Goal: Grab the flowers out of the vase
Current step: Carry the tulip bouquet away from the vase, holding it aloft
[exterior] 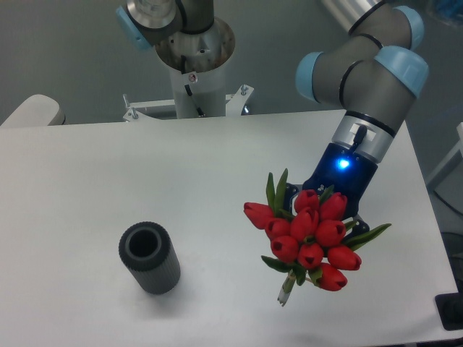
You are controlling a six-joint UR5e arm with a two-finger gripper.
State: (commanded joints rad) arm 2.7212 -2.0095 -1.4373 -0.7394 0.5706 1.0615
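Camera view from above the table: the tight bunch of red tulip buds with narrow green leaves and short pale-green stems (307,242) is hanging in the air at the right side of the white tabletop (108,181), tilted, its stem ends pointing down and left toward the surface without clearly touching it. The two-finger gripper (327,208) is sitting just behind the blooms, which are hiding its fingers — it is plainly carrying the bunch, though how wide the jaws are standing I cannot tell. A blue light is glowing on the grey-and-pale-blue robot arm (365,79) just above. The short dark grey ribbed cylinder vase (149,257) is standing upright well apart to the left, its mouth open. No writing is legible anywhere.
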